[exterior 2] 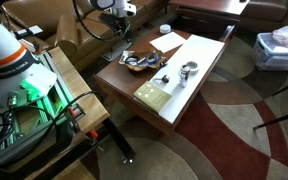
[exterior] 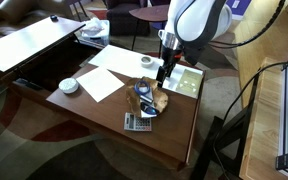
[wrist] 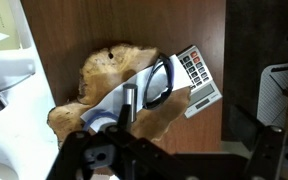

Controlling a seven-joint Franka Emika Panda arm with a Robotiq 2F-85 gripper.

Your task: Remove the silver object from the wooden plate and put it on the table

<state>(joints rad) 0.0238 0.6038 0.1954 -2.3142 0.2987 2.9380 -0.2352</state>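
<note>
The wooden plate point(wrist: 109, 70) is a light-tan slab on the dark brown table point(exterior: 104, 110), and it shows in both exterior views point(exterior: 162, 101) point(exterior 2: 142, 68). On it lie a small silver-grey cylinder point(wrist: 129, 102), a black looped cord point(wrist: 162, 82) and a blue roll of tape point(wrist: 102, 112). My gripper point(exterior: 162, 73) hangs above the table just beyond the plate. In the wrist view its dark fingers point(wrist: 174, 160) are spread wide with nothing between them, and the plate is up and to the left of them.
A calculator point(wrist: 197, 75) point(exterior: 137, 122) lies beside the plate. A silver cup point(exterior: 147, 62) point(exterior 2: 188, 70), a white bowl point(exterior: 69, 86) point(exterior 2: 165, 30), white papers point(exterior: 102, 83) and a pale green book point(exterior: 184, 80) are on the table. Sofas stand around it.
</note>
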